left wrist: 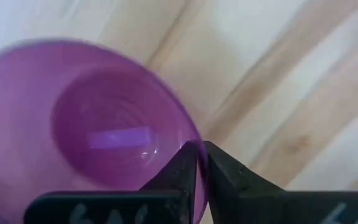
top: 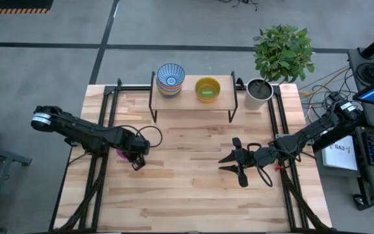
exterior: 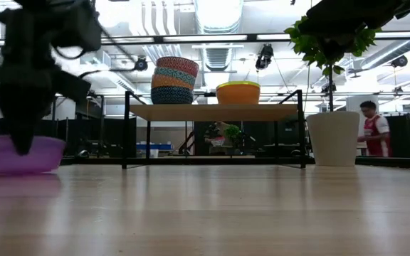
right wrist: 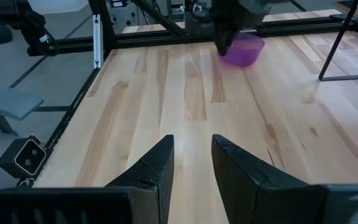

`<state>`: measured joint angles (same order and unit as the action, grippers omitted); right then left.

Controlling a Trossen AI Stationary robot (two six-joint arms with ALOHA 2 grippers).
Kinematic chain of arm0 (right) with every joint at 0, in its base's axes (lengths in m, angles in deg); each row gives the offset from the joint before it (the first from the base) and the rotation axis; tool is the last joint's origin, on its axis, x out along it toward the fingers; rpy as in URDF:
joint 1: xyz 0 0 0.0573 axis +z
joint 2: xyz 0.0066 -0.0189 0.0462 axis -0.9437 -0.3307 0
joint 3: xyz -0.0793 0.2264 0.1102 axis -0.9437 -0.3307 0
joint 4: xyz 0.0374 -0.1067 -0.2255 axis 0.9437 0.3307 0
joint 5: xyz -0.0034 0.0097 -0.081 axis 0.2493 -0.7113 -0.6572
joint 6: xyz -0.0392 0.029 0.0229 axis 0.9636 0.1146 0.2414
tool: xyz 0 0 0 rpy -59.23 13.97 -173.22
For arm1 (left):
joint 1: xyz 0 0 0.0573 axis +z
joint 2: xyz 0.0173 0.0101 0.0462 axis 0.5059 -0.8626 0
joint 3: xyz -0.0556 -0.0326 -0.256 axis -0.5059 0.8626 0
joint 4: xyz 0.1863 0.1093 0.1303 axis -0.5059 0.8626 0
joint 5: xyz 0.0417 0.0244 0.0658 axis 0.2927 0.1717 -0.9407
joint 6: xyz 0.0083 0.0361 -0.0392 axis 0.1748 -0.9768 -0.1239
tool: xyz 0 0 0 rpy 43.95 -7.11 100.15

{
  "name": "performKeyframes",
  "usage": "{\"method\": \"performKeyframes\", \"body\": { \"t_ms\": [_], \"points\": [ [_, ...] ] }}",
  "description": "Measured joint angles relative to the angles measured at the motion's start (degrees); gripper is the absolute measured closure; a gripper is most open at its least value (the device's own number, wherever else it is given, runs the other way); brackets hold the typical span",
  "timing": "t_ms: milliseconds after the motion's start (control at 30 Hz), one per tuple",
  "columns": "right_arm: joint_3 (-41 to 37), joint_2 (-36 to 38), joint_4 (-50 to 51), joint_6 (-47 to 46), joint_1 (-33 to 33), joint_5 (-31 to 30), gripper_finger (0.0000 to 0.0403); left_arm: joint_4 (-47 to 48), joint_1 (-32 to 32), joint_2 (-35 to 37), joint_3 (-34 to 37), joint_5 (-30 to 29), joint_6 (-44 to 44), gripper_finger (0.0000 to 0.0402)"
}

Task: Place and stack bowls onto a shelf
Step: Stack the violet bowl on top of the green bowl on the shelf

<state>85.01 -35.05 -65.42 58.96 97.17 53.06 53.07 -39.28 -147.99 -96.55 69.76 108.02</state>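
Note:
A purple bowl [top: 120,155] sits near the table's left side, with my left gripper [top: 136,158] shut on its rim; it also shows in the low view [exterior: 20,155] and the right wrist view [right wrist: 243,50]. The shelf [top: 193,99] stands at the table's far edge. On it are a stack of patterned bowls [top: 171,78], a blue-white striped one on top, and a yellow bowl [top: 208,90] with green inside. My right gripper [top: 225,164] hovers open over the table's right half, pointing left, touching nothing [right wrist: 192,142]. My left gripper holds the purple bowl by its rim [left wrist: 194,149] on the side toward the table's near edge. The rim is pinched, with one finger [left wrist: 178,171] inside the bowl and the other [left wrist: 229,175] outside. The fingers come from above, pointing down. The bowl sits upright and level at table height; I cannot tell whether its base touches the wood.
A white pot [top: 258,93] with a leafy plant stands right of the shelf. Black frame rails [top: 102,130] run along both table sides. Bare wood [top: 187,195] stretches between the arms and the near edge. A person in red [exterior: 373,128] stands in the room behind.

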Motion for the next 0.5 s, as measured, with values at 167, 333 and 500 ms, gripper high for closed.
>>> {"method": "performKeyframes", "body": {
  "t_ms": [167, 333, 500],
  "points": [
    [0.0, 0.0, 0.0, -1.3, 0.0, -1.5, 0.0305, -0.1, -1.2, 0.1, -6.8, 0.0, -14.3, 0.04],
    [0.0, 0.0, 0.0, -1.8, 0.0, -1.6, 0.0305, -5.2, -3.2, -0.1, -13.5, 0.1, -28.2, 0.0401],
    [0.0, 0.0, -0.7, -2.7, 0.0, -2.8, 0.0305, -12.0, -3.1, -0.5, -17.0, -0.1, -34.8, 0.0401]
  ]
}}
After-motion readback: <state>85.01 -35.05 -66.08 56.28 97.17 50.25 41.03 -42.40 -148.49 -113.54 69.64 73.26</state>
